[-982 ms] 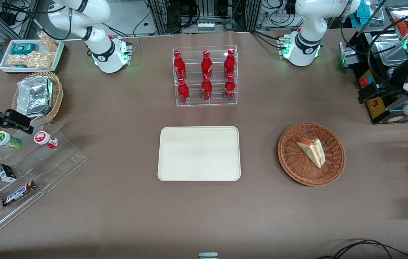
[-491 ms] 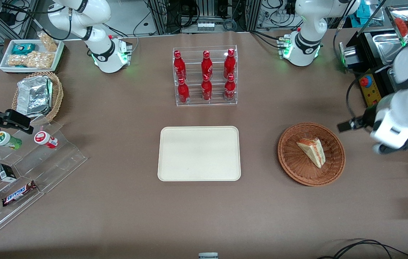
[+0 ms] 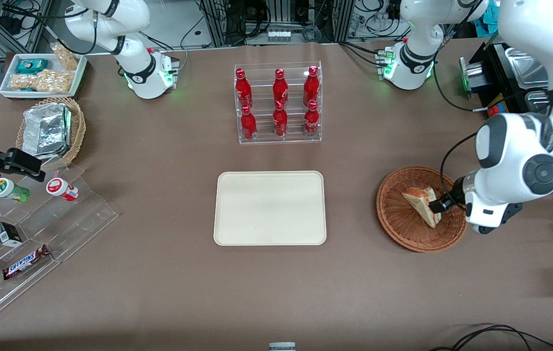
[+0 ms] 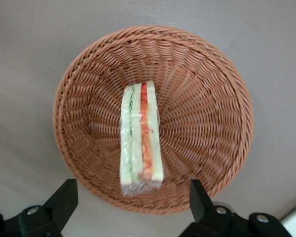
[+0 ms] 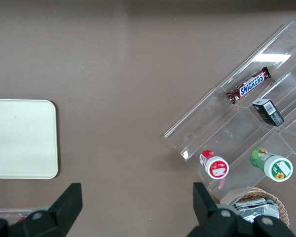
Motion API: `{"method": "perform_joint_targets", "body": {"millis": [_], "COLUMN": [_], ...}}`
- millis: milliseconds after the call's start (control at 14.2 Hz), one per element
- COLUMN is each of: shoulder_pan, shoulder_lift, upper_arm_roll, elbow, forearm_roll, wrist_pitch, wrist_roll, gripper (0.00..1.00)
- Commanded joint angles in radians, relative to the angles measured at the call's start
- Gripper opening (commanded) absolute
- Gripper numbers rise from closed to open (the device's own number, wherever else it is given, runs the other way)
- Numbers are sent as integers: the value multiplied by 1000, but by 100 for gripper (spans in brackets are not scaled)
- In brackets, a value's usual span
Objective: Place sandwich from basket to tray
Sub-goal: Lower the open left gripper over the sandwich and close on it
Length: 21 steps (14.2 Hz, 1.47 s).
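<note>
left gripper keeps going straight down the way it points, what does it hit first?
Most likely the sandwich lying in the basket: the gripper hangs above it, fingers open wider than the sandwich. Depth is unclear.

From my screen, a brown cloth covers the whole table (image 3: 159, 292), evenly lit with only soft shadows. At twelve o'clock I see a clear acrylic rack (image 3: 279, 136) holding six red bottles (image 3: 280, 90), with metal framing and cables (image 3: 281, 19) past the table edge. At ten o'clock sits a tan wicker basket (image 3: 77, 127) with a foil packet (image 3: 46, 130), and a white snack tray (image 3: 79, 78) above it. A stepped acrylic stand (image 3: 81, 214) at eight o'clock carries a Snickers bar (image 3: 26, 262). A black cable (image 3: 495, 334) loops at five o'clock.
</note>
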Motion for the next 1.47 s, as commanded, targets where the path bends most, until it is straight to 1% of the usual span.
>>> {"method": "perform_joint_targets", "body": {"millis": [0, 140, 842, 912, 1053, 1123, 1263, 1404], "shoulder_pan": [-36, -38, -36, -36, -33, -35, -38, -38], "shoulder_lift": [12, 12, 81, 91, 87, 82, 64, 21], "upper_arm_roll": [15, 15, 15, 15, 15, 15, 15, 15], "elbow": [-47, -93, -183, -177, -173, -166, -157, -136], "forearm_roll": [-7, -8, -8, -10, -15, -9, -7, -4], "wrist_pitch": [49, 101, 261, 267, 259, 256, 251, 180], "wrist_roll": [-75, -98, -130, -133, -162, -167, -161, -158], "gripper": [100, 100, 100, 93, 30, 16, 6, 1]}}
